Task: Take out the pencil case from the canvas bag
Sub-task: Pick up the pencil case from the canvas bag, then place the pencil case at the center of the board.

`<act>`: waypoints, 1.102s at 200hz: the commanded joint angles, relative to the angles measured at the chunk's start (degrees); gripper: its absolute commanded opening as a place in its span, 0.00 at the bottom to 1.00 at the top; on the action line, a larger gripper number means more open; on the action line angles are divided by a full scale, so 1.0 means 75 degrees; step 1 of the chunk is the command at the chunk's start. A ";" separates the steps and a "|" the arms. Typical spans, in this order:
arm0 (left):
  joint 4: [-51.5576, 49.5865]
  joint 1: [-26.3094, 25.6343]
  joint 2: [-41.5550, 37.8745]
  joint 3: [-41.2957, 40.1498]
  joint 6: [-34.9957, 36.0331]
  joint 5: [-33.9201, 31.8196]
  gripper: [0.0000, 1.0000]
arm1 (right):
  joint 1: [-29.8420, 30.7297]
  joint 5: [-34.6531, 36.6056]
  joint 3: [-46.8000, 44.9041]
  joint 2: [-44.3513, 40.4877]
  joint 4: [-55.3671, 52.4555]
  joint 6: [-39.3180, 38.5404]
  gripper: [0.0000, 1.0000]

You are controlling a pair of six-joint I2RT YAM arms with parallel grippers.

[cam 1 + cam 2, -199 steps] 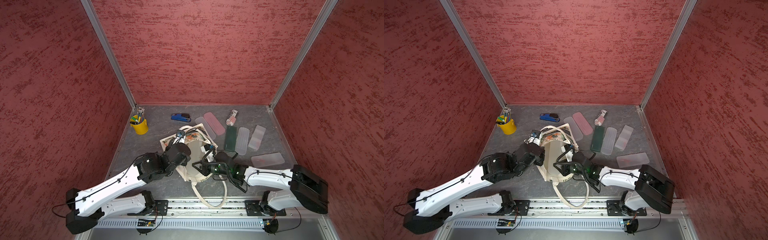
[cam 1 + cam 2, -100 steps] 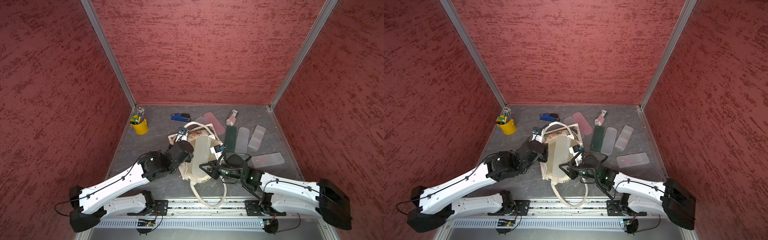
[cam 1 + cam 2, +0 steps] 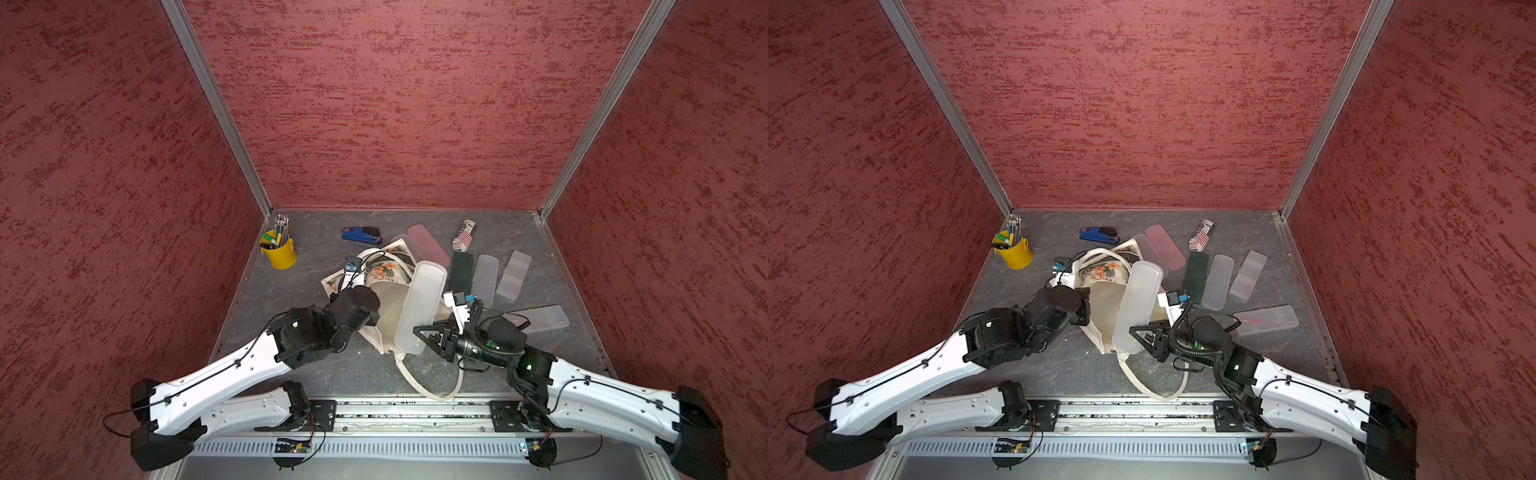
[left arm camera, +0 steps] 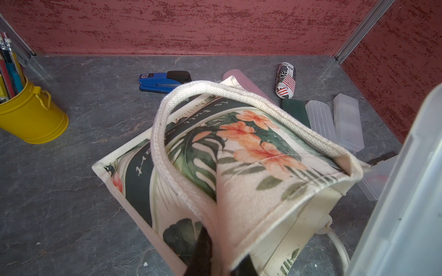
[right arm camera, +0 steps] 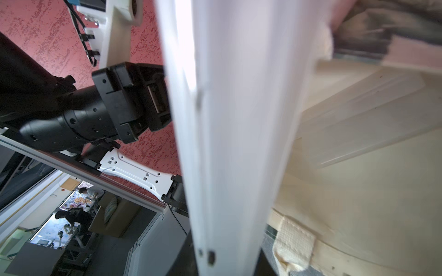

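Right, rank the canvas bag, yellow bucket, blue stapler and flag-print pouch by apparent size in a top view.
1. canvas bag
2. yellow bucket
3. blue stapler and flag-print pouch: too alike to rank.

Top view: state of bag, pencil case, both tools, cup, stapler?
canvas bag: on its side, mouth open.
pencil case: shut, held up over the bag mouth.
left tool: shut on the bag's wall.
right tool: shut on the pencil case's near end.
yellow cup: upright, holding pens.
stapler: closed, lying flat.
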 commanded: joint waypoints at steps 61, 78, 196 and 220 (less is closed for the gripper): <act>0.0242 -0.0041 -0.0095 0.0276 0.0607 -0.0519 0.00 | -0.0013 0.1186 0.0206 -0.0925 -0.1386 0.0180 0.24; 0.0230 -0.0041 -0.0248 0.0182 0.0638 -0.0627 0.00 | -0.0021 0.1381 0.0103 -0.1121 -0.1662 0.0309 0.24; 0.0104 0.0205 -0.1081 -0.0065 0.1349 -0.0669 0.00 | -0.0825 0.2414 0.0429 -0.1821 -0.3530 0.0278 0.25; 0.0023 0.0250 -0.1164 -0.0027 0.1436 -0.0636 0.00 | -0.1275 0.2161 0.0489 -0.1633 -0.3681 0.0345 0.25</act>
